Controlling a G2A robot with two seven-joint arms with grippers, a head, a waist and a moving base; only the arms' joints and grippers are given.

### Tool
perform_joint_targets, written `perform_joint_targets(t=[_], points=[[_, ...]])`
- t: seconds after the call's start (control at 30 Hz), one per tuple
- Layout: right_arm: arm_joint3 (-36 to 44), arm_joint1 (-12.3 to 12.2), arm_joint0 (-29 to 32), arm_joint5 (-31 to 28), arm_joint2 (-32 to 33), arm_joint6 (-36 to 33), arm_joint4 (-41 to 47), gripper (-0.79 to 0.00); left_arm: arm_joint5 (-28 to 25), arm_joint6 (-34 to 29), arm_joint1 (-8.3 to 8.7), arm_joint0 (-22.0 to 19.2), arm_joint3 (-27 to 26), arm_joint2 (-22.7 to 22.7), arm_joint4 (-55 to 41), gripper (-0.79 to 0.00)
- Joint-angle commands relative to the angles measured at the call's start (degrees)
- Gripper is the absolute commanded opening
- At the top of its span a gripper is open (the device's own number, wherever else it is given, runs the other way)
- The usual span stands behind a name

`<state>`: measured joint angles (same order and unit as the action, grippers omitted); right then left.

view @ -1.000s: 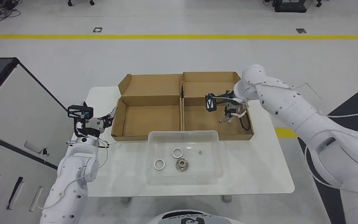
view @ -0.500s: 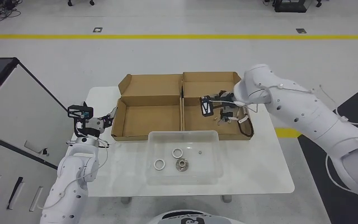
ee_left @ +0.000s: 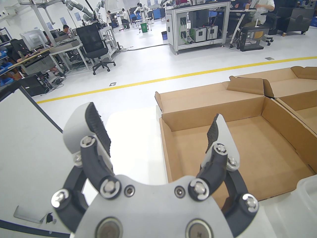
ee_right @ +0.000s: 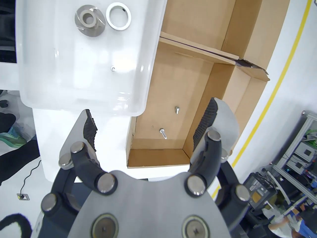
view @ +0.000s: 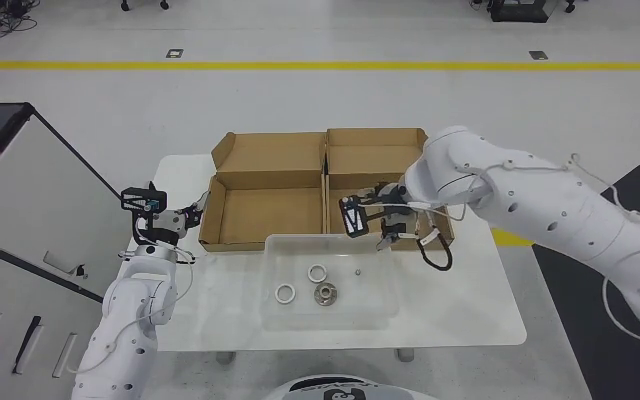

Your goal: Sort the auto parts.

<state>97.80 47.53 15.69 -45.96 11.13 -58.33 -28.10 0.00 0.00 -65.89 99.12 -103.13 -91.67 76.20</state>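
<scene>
Swung forward across the right cardboard box (ee_right: pixel 173 80) in the last second, the right gripper (ee_right: pixel 151 115) now hangs, jaws apart and empty, above that box's near edge beside the clear bin (ee_right: pixel 37 80); the left gripper (ee_left: pixel 154 117), jaws apart too, waits by the left box (ee_left: pixel 223 149). We judge the reach for the next part is in hand, calling for travel on over the bin and a straight descent. A flanged hub (ee_right: pixel 88 20), a ring (ee_right: pixel 118 15) and a small nut (ee_right: pixel 112 68) lie on the bin floor, ahead of the jaws and not between them.
</scene>
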Motion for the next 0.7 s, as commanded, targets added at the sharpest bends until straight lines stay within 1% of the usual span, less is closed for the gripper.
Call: perform_joint_targets(t=[0.0,0.53,0.6,0.67], points=[[-0.1,0.1,-0.3,0.2,-0.2,-0.2,0.8,0.000,0.0,0.0,0.00,0.0,0.0,0.0,0.0,0.000],[0.0,0.1,-0.1,0.3,-0.2,0.4,1.2,0.000,0.0,0.0,0.00,0.0,0.0,0.0,0.0,0.000],[0.1,0.1,0.7,2.0,0.3,1.8,1.5,0.000,0.0,0.0,0.00,0.0,0.0,0.0,0.0,0.000],[0.8,0.3,1.5,5.1,0.3,1.1,2.4,0.000,0.0,0.0,0.00,0.0,0.0,0.0,0.0,0.000]])
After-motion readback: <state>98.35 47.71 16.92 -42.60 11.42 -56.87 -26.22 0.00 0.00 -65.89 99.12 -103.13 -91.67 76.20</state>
